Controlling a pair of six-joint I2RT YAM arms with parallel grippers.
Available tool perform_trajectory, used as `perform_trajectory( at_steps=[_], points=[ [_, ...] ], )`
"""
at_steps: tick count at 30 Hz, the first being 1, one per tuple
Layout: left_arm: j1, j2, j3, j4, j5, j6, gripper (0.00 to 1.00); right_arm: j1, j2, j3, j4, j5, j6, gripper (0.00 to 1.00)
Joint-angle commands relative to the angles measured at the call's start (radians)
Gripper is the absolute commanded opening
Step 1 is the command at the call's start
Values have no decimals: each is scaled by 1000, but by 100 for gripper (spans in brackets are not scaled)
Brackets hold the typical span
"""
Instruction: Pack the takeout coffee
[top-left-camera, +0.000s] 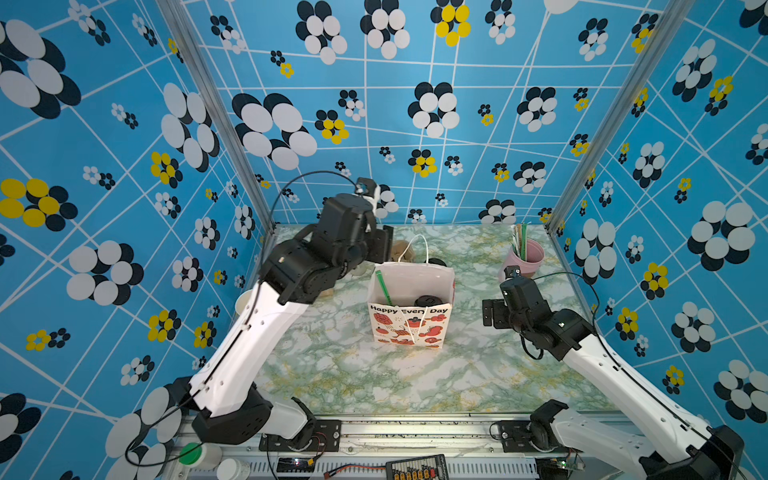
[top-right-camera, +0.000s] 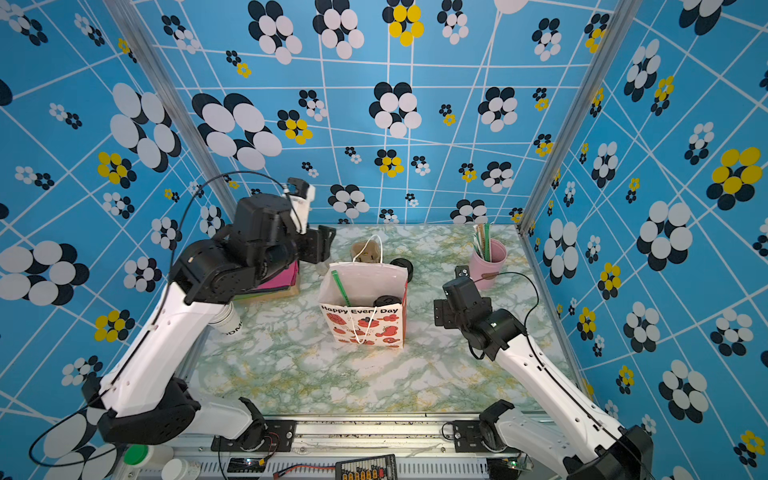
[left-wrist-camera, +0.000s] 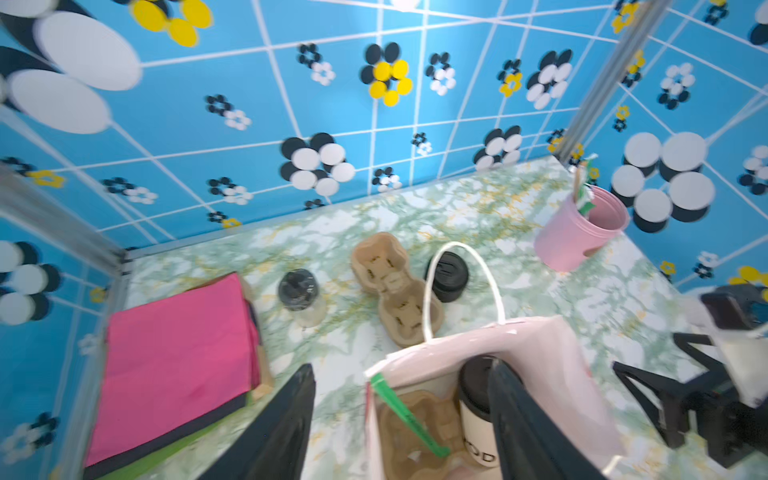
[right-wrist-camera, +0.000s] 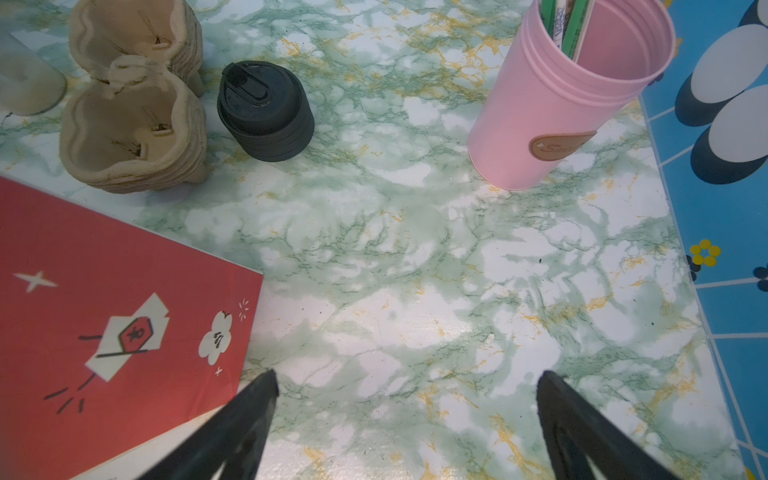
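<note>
My left gripper (left-wrist-camera: 401, 365) stands apart above the bag (left-wrist-camera: 552, 353), holding nothing; my right gripper (right-wrist-camera: 408, 374), beside the bag, is wider apart and empty. The takeout coffee (left-wrist-camera: 478, 419) stands upright inside the bag. Its paper wall likely crushes easily: grip mid-wall, below the lid (left-wrist-camera: 473, 374), lightly

Bright, even light; soft shadows; 1 smeared view.
In both top views the wall (top-left-camera: 415, 62) grid bows toward the edges, and the bag (top-left-camera: 409, 328) drops only a faint shadow on the worktop (top-left-camera: 332, 374). The left wrist view is motion-blurred throughout, worst on the dark left end effector (left-wrist-camera: 401, 365) up close. The right wrist view is crisp, with a pale sheen on the worktop's middle.
</note>
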Motion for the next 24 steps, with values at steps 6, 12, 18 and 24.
perform_trajectory(
  at_steps=[6, 12, 18, 24],
  points=[
    [327, -23, -297, -45, 94, 183, 72, -7, -33, -6, 12, -19, -16, 99],
    [426, 136, -351, -42, 134, 230, 71, -7, -32, -6, 10, -23, -14, 99],
    [434, 341, -305, -26, 99, 272, 70, -7, -29, -12, 7, -17, -16, 99],
    [464, 525, -227, -33, 73, 309, 62, -7, -39, -20, -3, -10, -18, 99]
  ],
)
